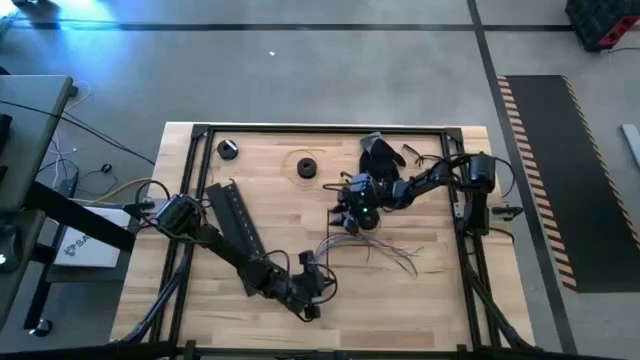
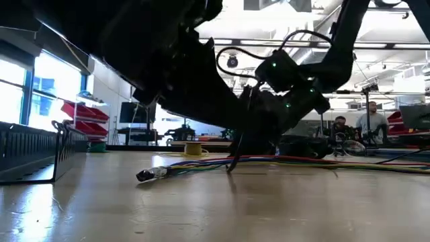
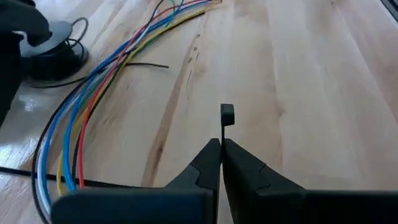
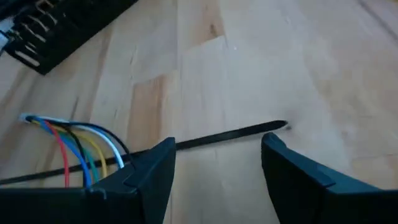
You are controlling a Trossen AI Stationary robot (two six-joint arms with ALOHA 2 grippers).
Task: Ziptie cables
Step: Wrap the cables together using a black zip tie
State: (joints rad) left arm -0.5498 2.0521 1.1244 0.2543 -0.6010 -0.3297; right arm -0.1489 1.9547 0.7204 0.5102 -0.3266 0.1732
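While the cables (image 1: pixel 375 250) lie fanned on the tabletop (image 1: pixel 420 300) between the 2 arms, the step in hand looks like threading a ziptie (image 4: pixel 230 135) around them. The right jaws (image 4: pixel 214 165) stand wide open over that black strip, which lies flat on the wood and passes under the cable ends; they hold nothing. The left jaws (image 3: pixel 221 152) are pressed together with a small black block (image 3: pixel 227 114), probably a ziptie head, at their tip. To do it well, the right jaws should close on the strip near its free end, low and square to it, while the left holds the head steady (a thin strip slips easily). Whether the strip already circles the whole bundle I cannot tell: the right arm hides that spot from above, and the low view shows mostly dark arm.
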